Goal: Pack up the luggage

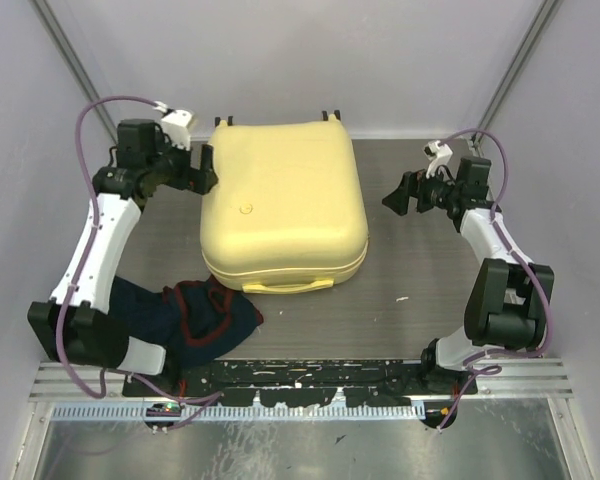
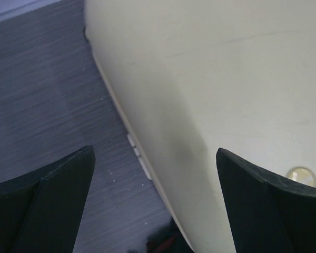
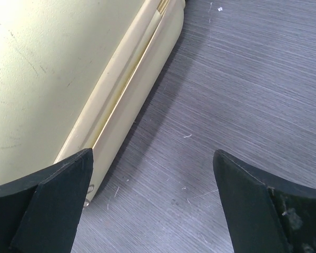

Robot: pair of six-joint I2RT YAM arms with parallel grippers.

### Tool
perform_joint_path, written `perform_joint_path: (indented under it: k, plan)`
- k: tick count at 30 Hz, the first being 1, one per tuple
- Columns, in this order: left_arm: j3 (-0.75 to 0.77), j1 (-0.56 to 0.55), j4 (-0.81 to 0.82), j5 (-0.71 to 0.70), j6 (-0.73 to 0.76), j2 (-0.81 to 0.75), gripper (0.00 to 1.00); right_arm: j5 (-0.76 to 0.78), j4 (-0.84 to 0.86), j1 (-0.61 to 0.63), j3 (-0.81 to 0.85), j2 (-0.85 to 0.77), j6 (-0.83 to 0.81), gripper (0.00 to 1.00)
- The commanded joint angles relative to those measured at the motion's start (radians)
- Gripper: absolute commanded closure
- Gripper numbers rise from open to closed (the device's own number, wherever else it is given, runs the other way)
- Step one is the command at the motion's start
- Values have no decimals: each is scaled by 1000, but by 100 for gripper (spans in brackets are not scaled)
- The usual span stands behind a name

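We see the luggage [image 1: 283, 200] lying flat and closed on the tabletop [image 1: 410, 270], directly between our two tools. The left tool [image 1: 208, 172] sits just beside the case's left edge, close to its far corner, with its fingers [image 2: 47, 200] spread wide and gripping nothing. In its wrist view, one finger hangs over the grey tabletop and the other over the pale yellow shell, and the seam [image 2: 139, 155] of the case runs between them. We cannot tell whether the tool touches the shell. The right tool [image 1: 395, 195] stands a little apart from the case's right side, also spread and empty. Its wrist view shows the case wall by one finger and bare tabletop ahead of the other. The yellow handle [image 1: 285, 287] lies on the near side, below both tools, and the small black wheels [image 1: 330, 116] sit on the far side beyond them. Nearer the bases than the left tool, a crumpled dark blue and red cloth [image 1: 195, 315] reaches the case's near-left corner.
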Motion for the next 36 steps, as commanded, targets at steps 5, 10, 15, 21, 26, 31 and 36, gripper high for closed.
perform_joint_path:
  k: [5,10,15,21,26,31,36]
  plan:
    - [44,283,3,45,-180,141,4,98,-51,47,54,13,12,0]
    - [18,306,9,83,-117,237,5,102,-46,47,18,5,16,0]
    - [15,255,8,158,-128,329,7,116,-50,47,-4,0,5,0]
    - [11,104,45,172,-137,363,9,140,-73,47,-12,-10,-17,0]
    - [19,6,80,169,-153,377,9,145,-85,46,-19,-21,-24,0]
    - [63,-15,67,180,-159,414,10,157,-89,47,-41,-40,-32,0]
    - [82,-6,22,144,-170,378,3,176,-120,13,-14,-57,-35,0]
